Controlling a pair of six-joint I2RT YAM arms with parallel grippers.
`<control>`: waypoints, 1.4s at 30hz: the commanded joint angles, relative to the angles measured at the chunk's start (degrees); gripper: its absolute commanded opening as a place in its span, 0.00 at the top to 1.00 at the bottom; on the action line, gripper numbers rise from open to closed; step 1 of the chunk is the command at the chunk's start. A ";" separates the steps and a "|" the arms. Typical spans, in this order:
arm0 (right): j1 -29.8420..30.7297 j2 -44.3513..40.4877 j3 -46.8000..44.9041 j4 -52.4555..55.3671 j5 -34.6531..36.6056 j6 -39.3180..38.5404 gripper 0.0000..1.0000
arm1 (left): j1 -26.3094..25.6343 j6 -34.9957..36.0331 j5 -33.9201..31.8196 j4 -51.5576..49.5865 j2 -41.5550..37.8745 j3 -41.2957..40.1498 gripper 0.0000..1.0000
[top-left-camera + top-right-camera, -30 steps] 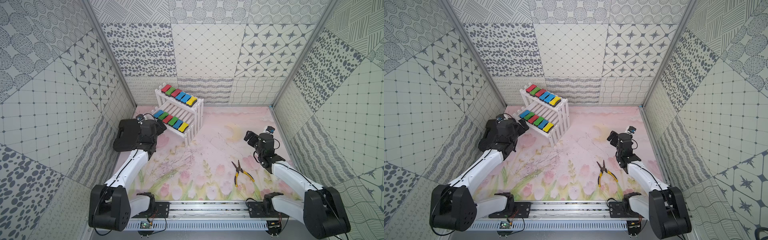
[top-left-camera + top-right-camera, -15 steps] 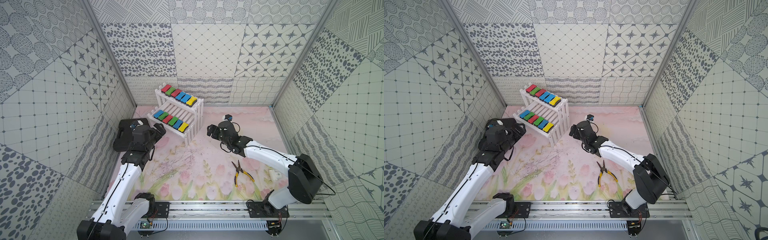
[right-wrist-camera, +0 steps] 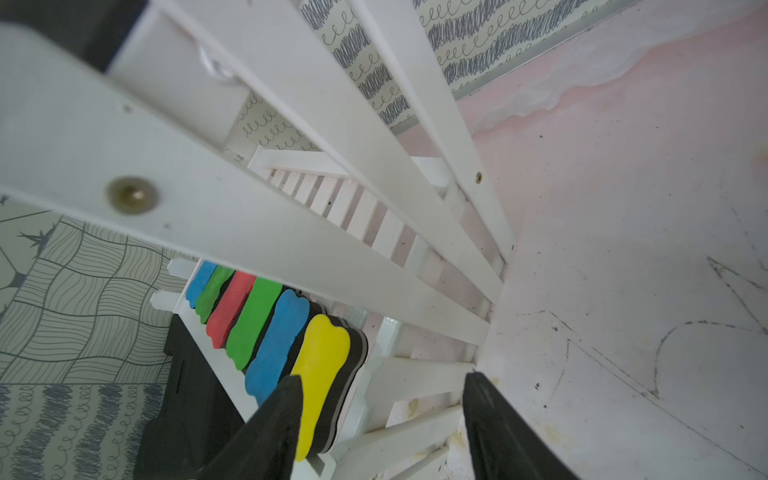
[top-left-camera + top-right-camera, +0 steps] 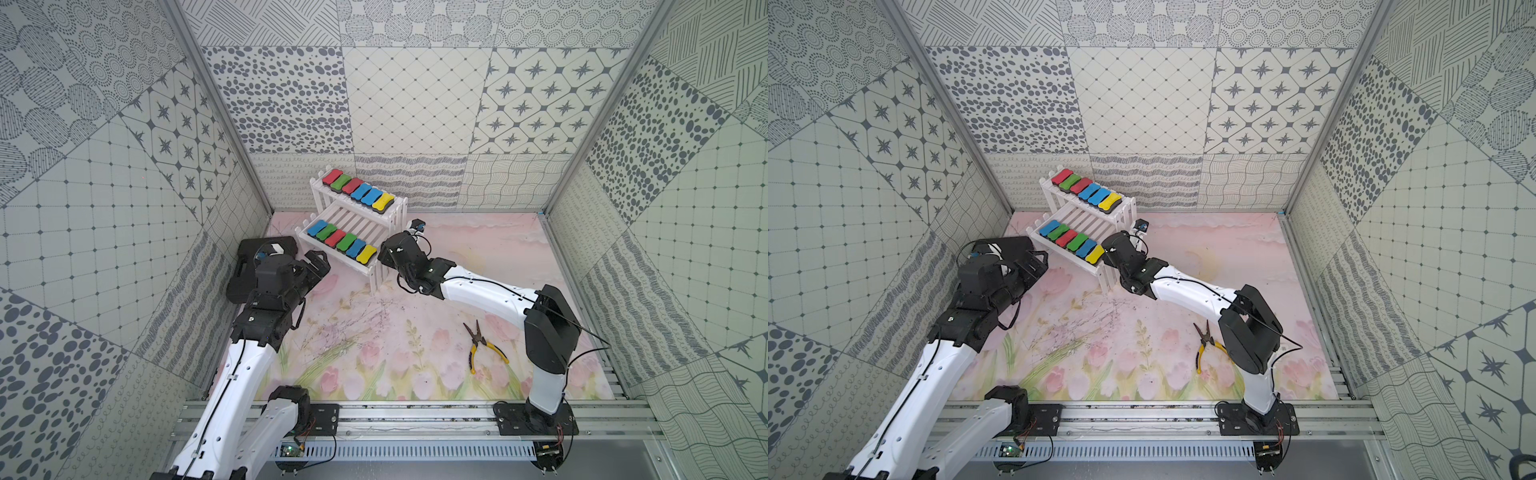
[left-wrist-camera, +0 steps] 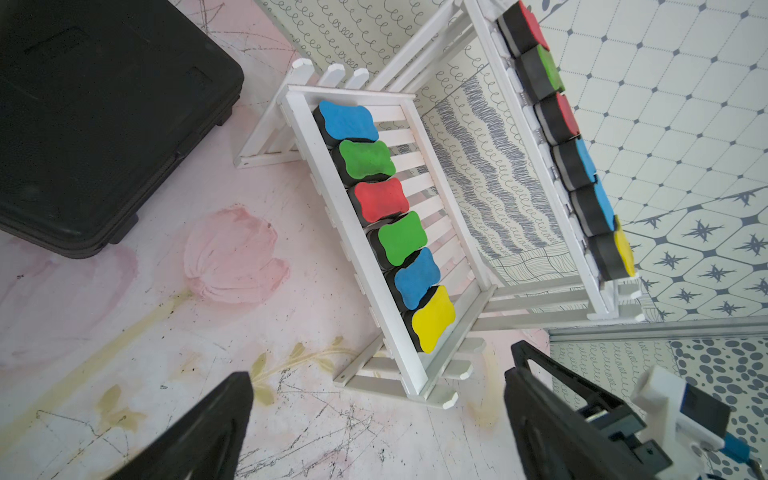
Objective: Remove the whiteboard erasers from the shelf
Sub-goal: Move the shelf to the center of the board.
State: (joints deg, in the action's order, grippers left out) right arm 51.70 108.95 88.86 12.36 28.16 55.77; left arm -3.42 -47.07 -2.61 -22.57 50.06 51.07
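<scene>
As the half-open right gripper point(image 3: 380, 378) straddles the white slatted shelf's point(image 3: 249, 232) end:
Its wrist view alone shows the yellow bone-shaped eraser point(image 3: 324, 365) between the jaws; left gripper point(image 5: 380, 370) wide, empty.

In the right wrist view, the near boards of the shelf point(image 3: 232, 224) are blurred. Contact between the right gripper point(image 3: 380, 376) and the yellow eraser point(image 3: 322, 365) cannot be determined (one finger overlaps it). The black case point(image 5: 104, 124) is cut off by the left wrist view's edge.

Twelve erasers point(image 5: 378, 203) sit on one shelf point(image 4: 365, 222): four blue, three red, three green, two yellow. There is one pair of pliers point(image 4: 478, 344) and one black case point(image 5: 104, 124).
</scene>
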 commanded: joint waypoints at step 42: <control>2.81 8.22 11.63 11.32 2.18 0.75 0.83 | 0.33 3.63 -1.61 -5.90 -0.14 1.76 0.01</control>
State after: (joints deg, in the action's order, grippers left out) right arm 54.30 118.48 101.25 24.05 31.18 59.31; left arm -3.42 -44.77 -3.49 -28.14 49.76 52.40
